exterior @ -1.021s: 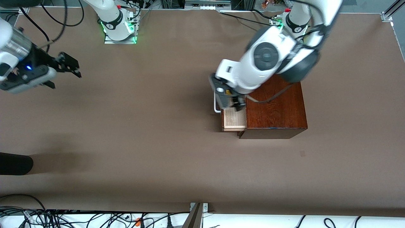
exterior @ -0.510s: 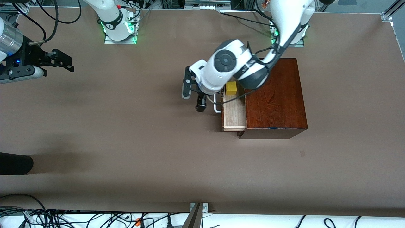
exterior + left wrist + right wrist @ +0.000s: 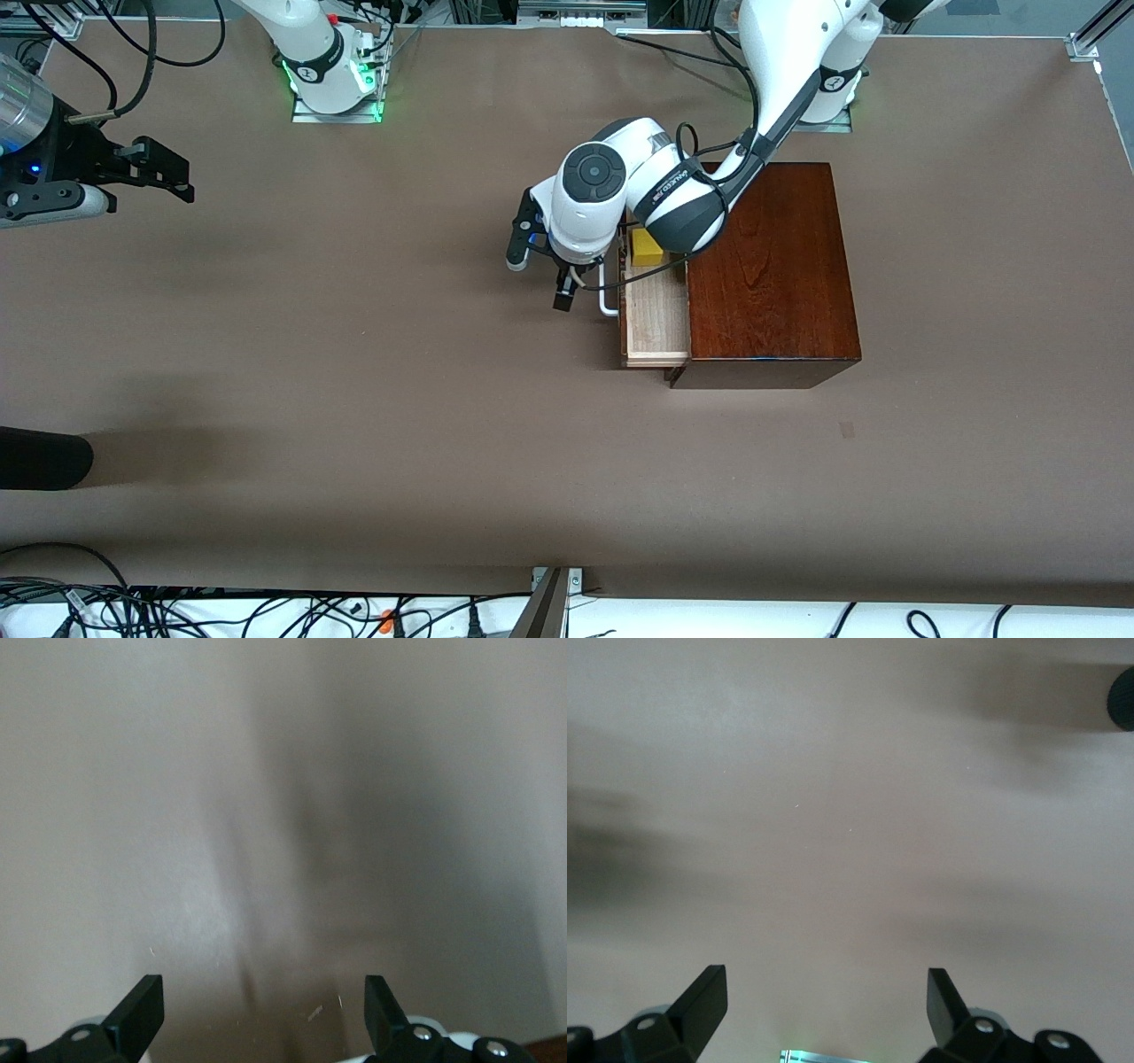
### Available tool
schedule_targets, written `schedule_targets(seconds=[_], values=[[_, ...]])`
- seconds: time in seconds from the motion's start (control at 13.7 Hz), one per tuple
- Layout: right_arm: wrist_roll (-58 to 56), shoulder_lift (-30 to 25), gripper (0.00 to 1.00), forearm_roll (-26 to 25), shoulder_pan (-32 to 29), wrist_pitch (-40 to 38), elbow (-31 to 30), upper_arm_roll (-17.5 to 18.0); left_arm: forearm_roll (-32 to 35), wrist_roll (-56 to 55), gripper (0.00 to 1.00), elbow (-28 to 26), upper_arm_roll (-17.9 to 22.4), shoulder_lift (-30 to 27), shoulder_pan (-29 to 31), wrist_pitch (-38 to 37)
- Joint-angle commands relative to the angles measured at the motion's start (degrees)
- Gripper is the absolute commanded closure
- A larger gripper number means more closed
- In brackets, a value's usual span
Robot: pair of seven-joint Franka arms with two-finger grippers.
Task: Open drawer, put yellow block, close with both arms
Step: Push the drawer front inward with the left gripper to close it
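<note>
Brown cloth covers the whole worktop (image 3: pixel 399 372), and we see 2 white arms standing at its upper edge in the front view. On the worktop, toward the left arm's end, stands a reddish-brown wooden box (image 3: pixel 771 266). Its drawer (image 3: pixel 656 323) is pulled out toward the right arm's end, so the pale wood inside is visible, and the white handle (image 3: pixel 608 306) sticks out from its front. We see the yellow block (image 3: pixel 647 248) lying in the drawer, at the part farther from the front camera; the left arm partly covers it.

Our left tool (image 3: pixel 542 266) hangs low over the bare worktop just beside the handle, in front of the drawer. Its 2 fingers (image 3: pixel 142 1014) stand wide apart and hold nothing; its wrist view shows only brown cloth between them.

Our right tool (image 3: pixel 164 170) waits over the worktop at the right arm's end, well apart from the box. Its fingers (image 3: pixel 704 1001) are also spread apart and empty.
</note>
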Motion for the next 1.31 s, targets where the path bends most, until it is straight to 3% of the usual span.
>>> schedule_targets(seconds=[0.0, 0.73, 1.24], values=[[0.09, 1.39, 0.00, -1.16, -0.64, -0.94, 2.61, 0.39, 3.36, 0.65, 0.00, -0.41, 0.36, -0.32, 0.17, -2.32], [0.00, 2.44, 0.00, -1.16, -0.37, 2.75, 2.61, 0.47, 7.57, -6.56, 0.00, -2.17, 2.91, -1.64, 0.70, -9.62], [0.00, 2.44, 0.00, -1.16, -0.37, 2.84, 2.61, 0.47, 9.25, -5.94, 0.00, -2.08, 3.00, -2.96, 6.49, -15.16]])
